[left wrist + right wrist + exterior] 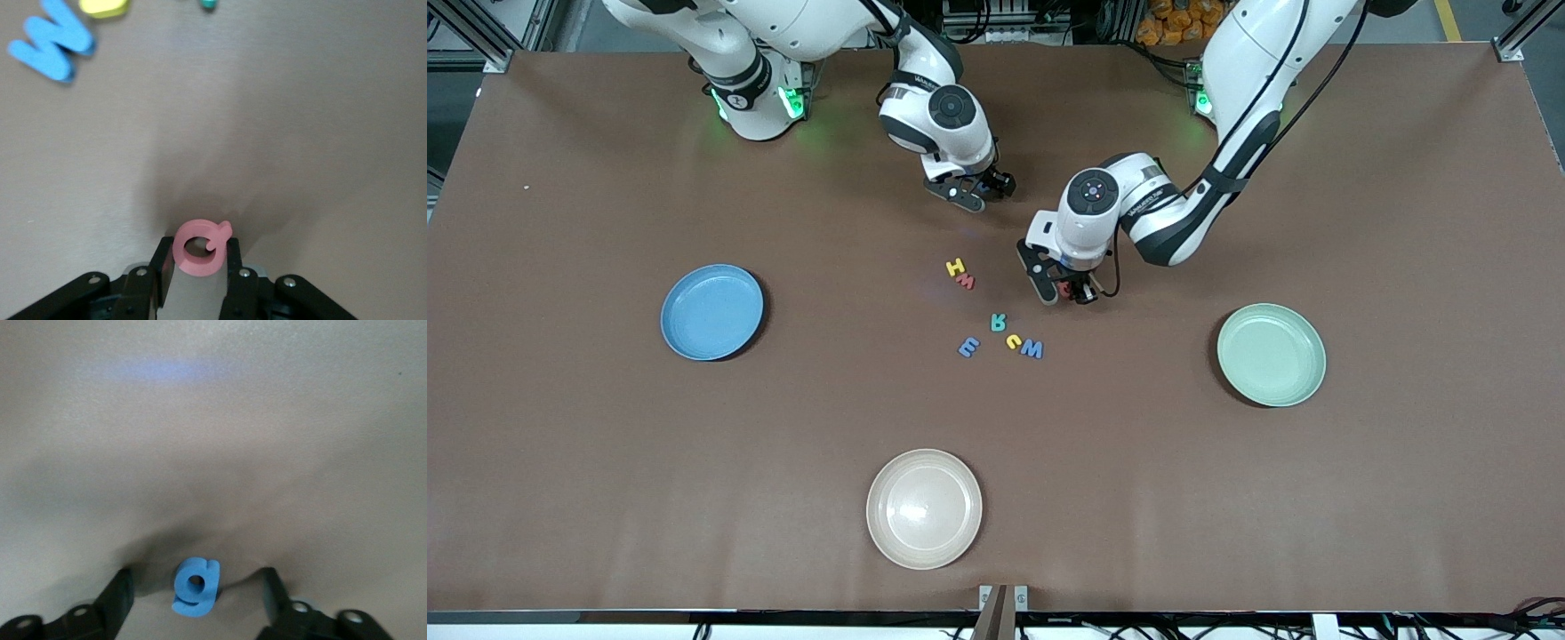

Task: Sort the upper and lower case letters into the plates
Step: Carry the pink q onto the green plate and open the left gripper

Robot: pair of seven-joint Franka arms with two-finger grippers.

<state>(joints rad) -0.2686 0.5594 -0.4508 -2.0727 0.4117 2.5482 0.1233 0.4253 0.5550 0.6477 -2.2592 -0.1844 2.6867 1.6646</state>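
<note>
My left gripper (1067, 290) is down at the table's middle, shut on a pink foam letter Q (200, 268); a finger presses each side of it. My right gripper (980, 191) is low over the table nearer the robots' bases. It is open around a blue letter g (193, 603) lying flat, with a gap on both sides. Loose letters lie between the plates: yellow H (956, 266), red one (966, 282), teal R (998, 322), yellow c (1014, 341), blue W (1032, 348), blue E (968, 347). The blue plate (711, 311) and the mint plate (1272, 354) hold nothing.
A cream-beige plate (924, 508) sits near the front edge, also holding nothing. The left wrist view shows the blue W (50, 43) and the yellow letter (103, 7) a short way ahead of the fingers.
</note>
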